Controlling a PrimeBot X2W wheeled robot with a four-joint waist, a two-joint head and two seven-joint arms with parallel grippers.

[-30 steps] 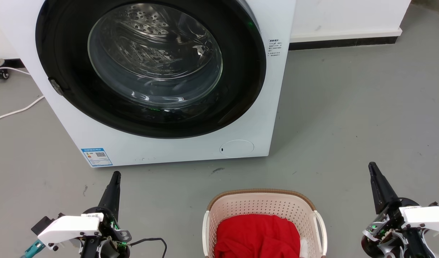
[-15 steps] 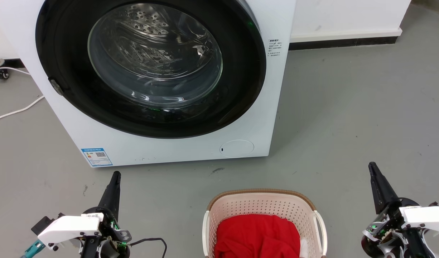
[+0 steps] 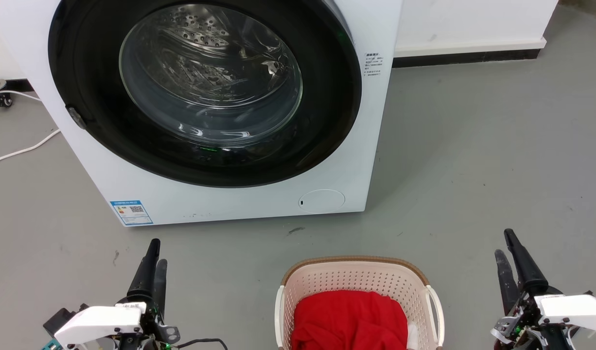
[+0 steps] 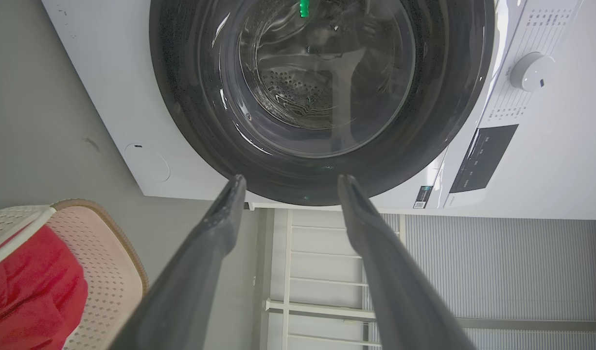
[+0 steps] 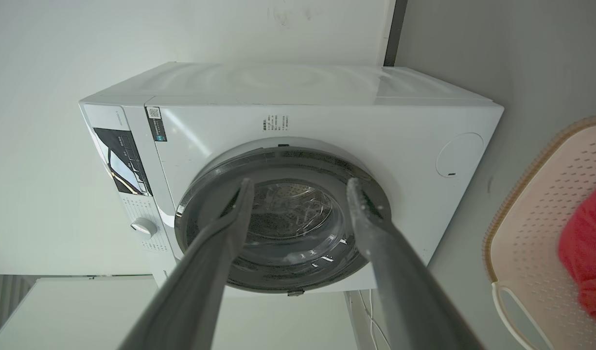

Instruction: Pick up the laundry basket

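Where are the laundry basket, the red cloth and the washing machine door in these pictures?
laundry basket [image 3: 356, 278]: head view, on the perforated inner wall at its far side.
red cloth [image 3: 349, 318]: head view, on the middle of the cloth.
washing machine door [image 3: 208, 78]: head view, on the round glass.

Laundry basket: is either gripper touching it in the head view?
No, the laundry basket stands between the left gripper and the right gripper, apart from both.
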